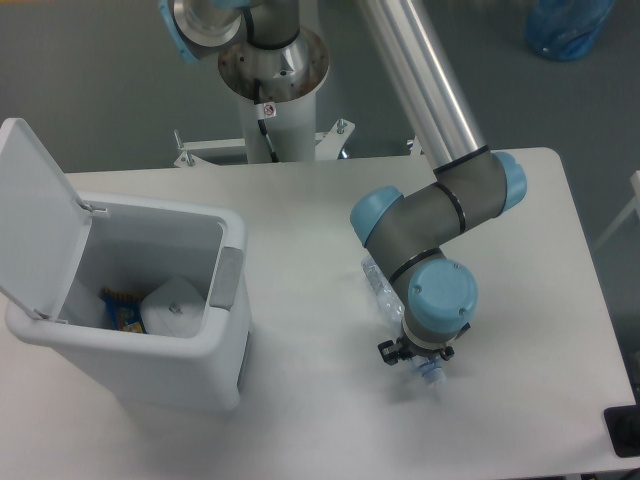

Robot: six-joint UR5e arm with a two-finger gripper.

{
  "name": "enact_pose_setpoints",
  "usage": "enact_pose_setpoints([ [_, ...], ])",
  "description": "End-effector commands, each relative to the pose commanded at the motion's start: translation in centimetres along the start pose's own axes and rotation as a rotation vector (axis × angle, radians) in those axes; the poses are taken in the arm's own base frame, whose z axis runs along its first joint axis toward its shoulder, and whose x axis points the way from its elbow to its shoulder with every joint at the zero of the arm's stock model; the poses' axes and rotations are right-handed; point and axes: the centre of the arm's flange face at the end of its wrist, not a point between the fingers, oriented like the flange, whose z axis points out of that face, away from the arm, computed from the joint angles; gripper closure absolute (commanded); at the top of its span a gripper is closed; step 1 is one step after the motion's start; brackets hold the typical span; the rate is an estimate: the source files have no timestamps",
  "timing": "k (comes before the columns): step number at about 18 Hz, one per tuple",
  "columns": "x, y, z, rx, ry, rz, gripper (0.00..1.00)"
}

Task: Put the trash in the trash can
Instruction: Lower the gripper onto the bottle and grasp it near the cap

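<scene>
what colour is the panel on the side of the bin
Grey, on the white trash can; clearest in the fixed camera view.
</scene>
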Motion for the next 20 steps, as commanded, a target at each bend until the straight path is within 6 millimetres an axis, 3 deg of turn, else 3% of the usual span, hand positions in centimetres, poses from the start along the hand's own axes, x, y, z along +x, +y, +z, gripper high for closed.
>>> enact_pose_setpoints([
  [9, 3.0, -3.4, -18.2, 0.414, 0.367, 0.065, 0.69],
  [14, 5.1, -1.6, -26.2, 0.595, 0.51, 0.153, 0.68],
  [20, 8.5, 1.7, -33.3, 0.732, 0.706, 0.292, 0.69],
])
